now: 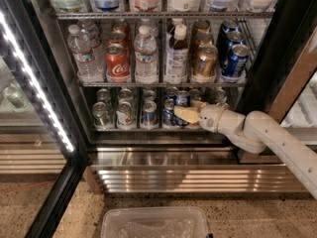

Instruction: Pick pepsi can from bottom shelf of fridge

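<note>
The fridge [280,38] stands open, with its door swung out at the left. Its bottom shelf [130,129] holds lanes of small cans: green-silver ones at the left and blue ones in the middle. My gripper [184,111] reaches in from the right on a white arm [270,135]. It is at the front of the bottom shelf, right against a blue pepsi can [182,99]. More blue cans stand just left of it [150,113]. The gripper covers part of the can lane behind it.
The shelf above holds water bottles [146,58], a red Coca-Cola can [117,63], copper-brown cans [205,59] and taller blue cans [236,59]. The door's LED strip [34,86] runs down the left. A steel base grille [198,175] sits below. A clear plastic bin [153,223] lies on the floor.
</note>
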Tool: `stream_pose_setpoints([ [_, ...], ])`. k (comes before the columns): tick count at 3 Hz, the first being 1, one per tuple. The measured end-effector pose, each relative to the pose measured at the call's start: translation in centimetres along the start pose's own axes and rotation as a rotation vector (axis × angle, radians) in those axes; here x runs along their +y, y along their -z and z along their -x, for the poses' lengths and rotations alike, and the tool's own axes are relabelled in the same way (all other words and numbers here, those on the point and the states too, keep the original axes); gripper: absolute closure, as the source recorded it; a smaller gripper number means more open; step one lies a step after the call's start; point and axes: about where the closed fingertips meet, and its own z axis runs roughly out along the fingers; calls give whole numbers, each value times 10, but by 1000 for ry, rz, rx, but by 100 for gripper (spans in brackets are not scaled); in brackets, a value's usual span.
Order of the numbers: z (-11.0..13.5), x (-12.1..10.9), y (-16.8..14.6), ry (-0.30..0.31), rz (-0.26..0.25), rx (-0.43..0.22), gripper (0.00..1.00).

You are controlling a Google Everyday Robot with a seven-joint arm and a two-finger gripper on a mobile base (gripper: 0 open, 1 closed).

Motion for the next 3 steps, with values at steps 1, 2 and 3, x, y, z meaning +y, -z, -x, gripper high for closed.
stream_pose_setpoints([
  [1, 1, 27, 34, -84, 48, -12, 100],
  [2, 9, 84, 128, -260, 133, -70, 100],
  [3, 9, 84, 128, -260, 133, -70, 100],
])
